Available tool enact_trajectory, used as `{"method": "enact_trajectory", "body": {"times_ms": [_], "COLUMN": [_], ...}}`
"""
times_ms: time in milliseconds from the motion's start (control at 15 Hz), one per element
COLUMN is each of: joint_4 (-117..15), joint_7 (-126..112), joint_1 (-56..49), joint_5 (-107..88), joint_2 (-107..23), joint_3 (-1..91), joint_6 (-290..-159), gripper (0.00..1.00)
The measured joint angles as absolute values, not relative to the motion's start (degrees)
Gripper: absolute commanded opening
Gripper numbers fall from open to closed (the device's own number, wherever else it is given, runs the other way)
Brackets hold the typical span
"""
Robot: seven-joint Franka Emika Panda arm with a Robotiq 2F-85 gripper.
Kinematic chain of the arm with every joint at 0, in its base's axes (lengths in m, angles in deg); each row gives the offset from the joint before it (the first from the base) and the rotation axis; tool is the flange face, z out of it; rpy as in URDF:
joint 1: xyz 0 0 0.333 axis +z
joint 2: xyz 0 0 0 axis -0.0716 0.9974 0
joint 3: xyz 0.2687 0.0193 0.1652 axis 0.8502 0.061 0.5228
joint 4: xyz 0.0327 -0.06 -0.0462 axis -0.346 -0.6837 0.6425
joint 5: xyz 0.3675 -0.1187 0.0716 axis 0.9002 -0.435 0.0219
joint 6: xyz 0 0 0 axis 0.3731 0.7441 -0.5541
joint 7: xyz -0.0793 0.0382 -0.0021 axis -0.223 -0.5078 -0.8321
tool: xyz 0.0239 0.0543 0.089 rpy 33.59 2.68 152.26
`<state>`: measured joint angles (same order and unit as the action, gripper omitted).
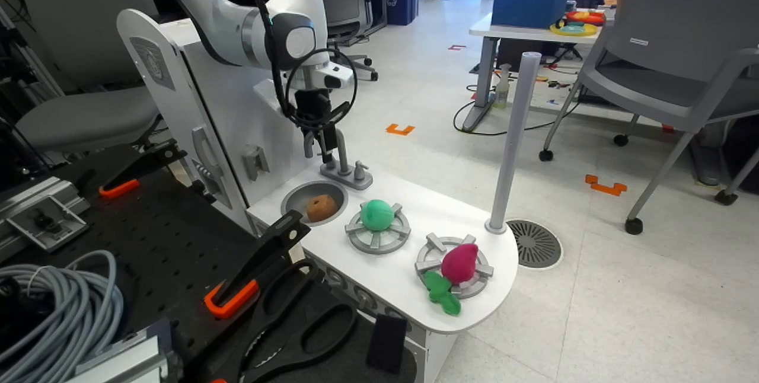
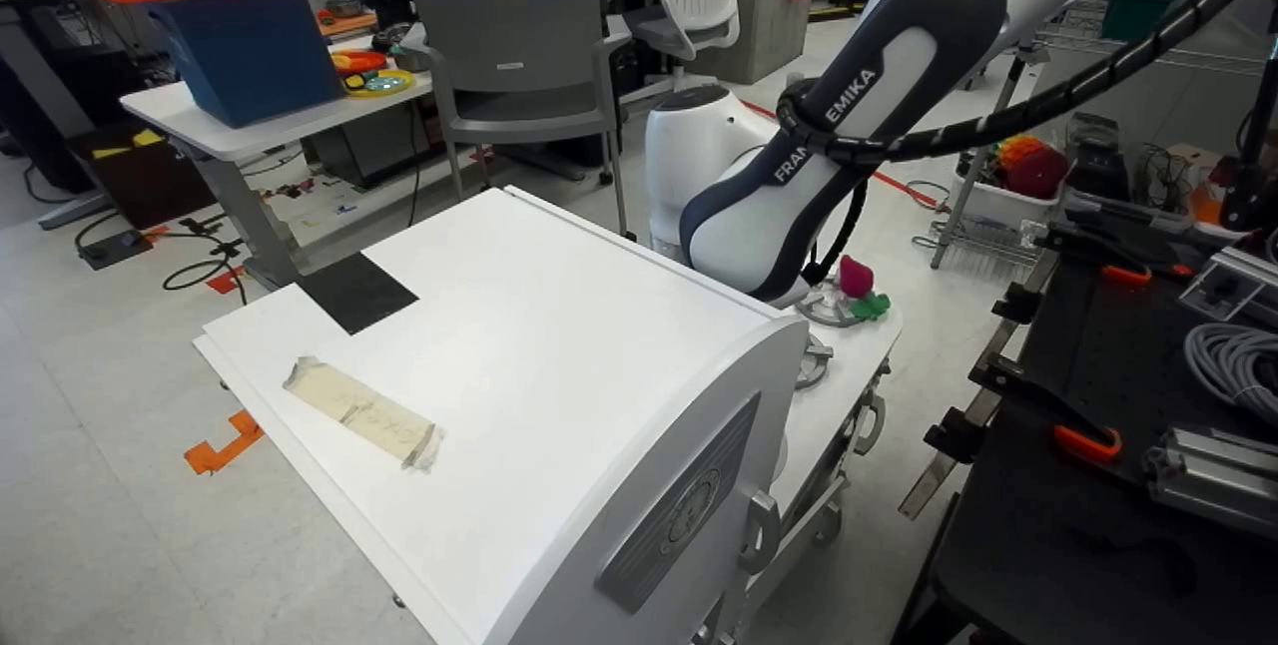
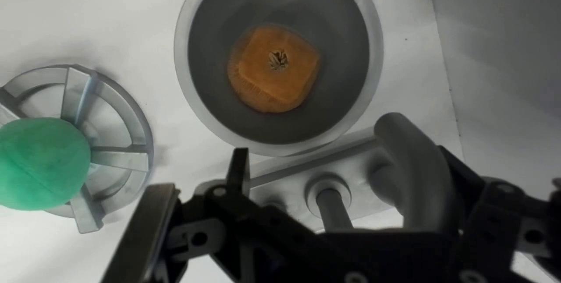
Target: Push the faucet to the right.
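The silver-grey faucet (image 1: 343,153) stands on its flat base behind the sink in an exterior view. In the wrist view its arched spout (image 3: 418,178) curves down at the right, and its stem rises from the base nearer the middle. My gripper (image 3: 342,153) is open. Its left finger is left of the stem; its right finger is close beside the spout's right side, contact unclear. Part of the faucet is hidden behind the gripper body. In an exterior view the gripper (image 1: 326,155) points down at the faucet. The white cabinet and arm hide both in an exterior view.
The sink (image 3: 186,68) holds an orange-brown toy (image 3: 276,70). A green ball (image 1: 376,215) sits on a grey burner (image 1: 378,248). A magenta toy (image 1: 459,263) with green leaves lies on another burner. A grey pole (image 1: 516,140) and white cabinet (image 2: 519,316) stand at the ends.
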<state>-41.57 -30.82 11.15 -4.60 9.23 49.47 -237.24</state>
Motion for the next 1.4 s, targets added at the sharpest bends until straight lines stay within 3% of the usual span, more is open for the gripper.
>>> {"method": "enact_trajectory", "body": {"times_ms": [467,1000,1400], "joint_4": [-46.19,-49.39,-53.17], "joint_7": [-31.97,-36.28,-31.55], "joint_1": [10.36,6.69,4.29], "joint_5": [-4.48,-4.45,-4.45], "joint_2": [6.0,0.89,-7.01], "joint_3": [45.68,34.86,39.38], "joint_6": [-237.25,-236.19,-226.15], "gripper": [1.0,1.0,1.0]}}
